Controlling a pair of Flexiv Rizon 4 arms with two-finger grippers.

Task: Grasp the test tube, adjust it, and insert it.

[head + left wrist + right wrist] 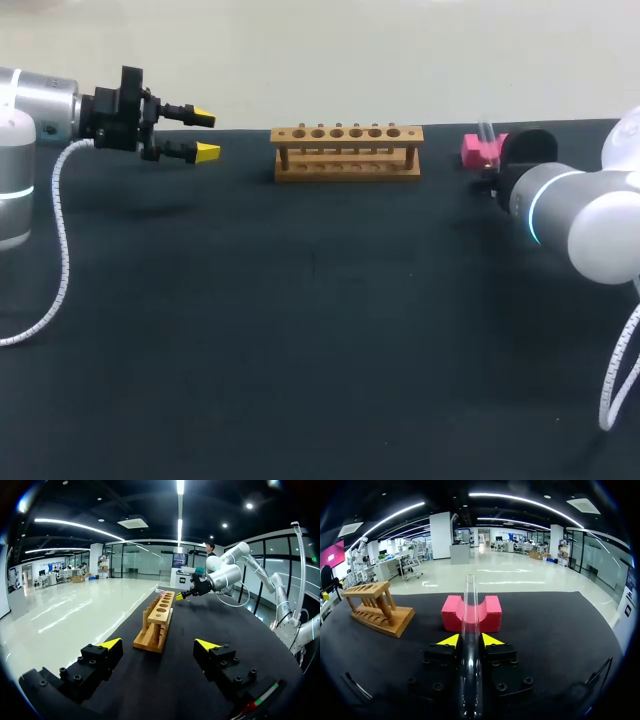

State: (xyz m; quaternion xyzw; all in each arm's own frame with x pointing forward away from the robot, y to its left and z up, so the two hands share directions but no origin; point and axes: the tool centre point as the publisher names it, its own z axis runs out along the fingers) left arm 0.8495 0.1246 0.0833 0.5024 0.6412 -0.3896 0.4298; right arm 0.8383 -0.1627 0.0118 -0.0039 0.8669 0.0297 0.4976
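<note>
A clear glass test tube (470,625) runs between my right gripper's (470,640) yellow fingertips (449,640), which press on it from both sides. Its far end lies over the groove of a pink foam block (452,614). In the head view the block (478,150) sits at the back right with the tube's end (487,129) sticking up in front of it, and my right arm (560,205) hides that gripper. A wooden tube rack (347,152) with a row of holes stands at the back middle. My left gripper (205,135) hovers left of the rack, open and holding nothing.
The table (300,330) is covered in black cloth. In the left wrist view the rack (157,622) stands ahead of the open left gripper (158,645), with my right arm (222,577) beyond it.
</note>
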